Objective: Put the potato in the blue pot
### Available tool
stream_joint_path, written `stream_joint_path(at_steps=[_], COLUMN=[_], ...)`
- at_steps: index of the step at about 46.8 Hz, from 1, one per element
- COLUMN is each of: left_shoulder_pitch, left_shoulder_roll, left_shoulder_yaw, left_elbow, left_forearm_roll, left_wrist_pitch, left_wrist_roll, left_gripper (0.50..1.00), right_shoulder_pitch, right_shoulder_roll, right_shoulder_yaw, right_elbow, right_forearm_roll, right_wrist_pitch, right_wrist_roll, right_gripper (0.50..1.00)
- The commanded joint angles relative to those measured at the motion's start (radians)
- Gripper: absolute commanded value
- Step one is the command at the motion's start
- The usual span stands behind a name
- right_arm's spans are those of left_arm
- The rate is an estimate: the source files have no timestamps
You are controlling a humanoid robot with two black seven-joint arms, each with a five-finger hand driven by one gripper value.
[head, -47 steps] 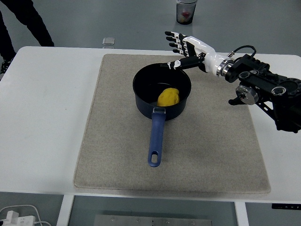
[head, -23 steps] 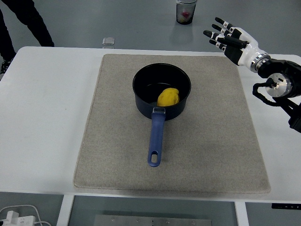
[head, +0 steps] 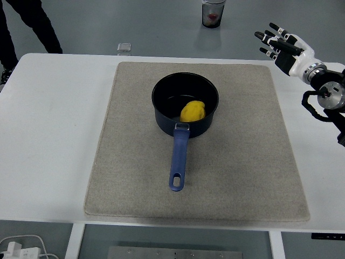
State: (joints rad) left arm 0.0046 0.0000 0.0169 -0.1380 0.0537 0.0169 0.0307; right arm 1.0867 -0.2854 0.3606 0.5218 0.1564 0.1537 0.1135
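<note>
The yellow potato is seen lying inside the blue pot, toward the side nearest the handle, exactly where it lay 1 second ago. The pot stands unmoved on the grey mat, its handle pointing toward the table's near edge. The right hand has been drawn back from just beside the pot's far rim to the white table's far right corner, well apart from the pot, its fingers spread wide and holding nothing.
</note>
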Motion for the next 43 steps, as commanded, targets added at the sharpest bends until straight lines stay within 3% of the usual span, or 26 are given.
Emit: stream_joint_path(at_steps=[1, 43], left_shoulder_pitch=[0.000, 0.000], left_shoulder_roll=[0.000, 0.000], left_shoulder_yaw=[0.000, 0.000], left_elbow=[0.000, 0.000], left_forearm_roll=[0.000, 0.000], left_wrist_pitch=[0.000, 0.000], left_wrist_roll=[0.000, 0.000], left_gripper=[0.996, 0.996], right_shoulder_pitch=[-0.001, -0.027], right_shoulder_roll=[0.000, 0.014], right_shoulder_yaw=[0.000, 0.015], right_elbow=[-0.014, -0.059], right_forearm_roll=[0.000, -0.012], right_wrist_pitch=[0.004, 0.000], right_wrist_roll=[0.000, 0.048], right_gripper=[0.983, 0.983])
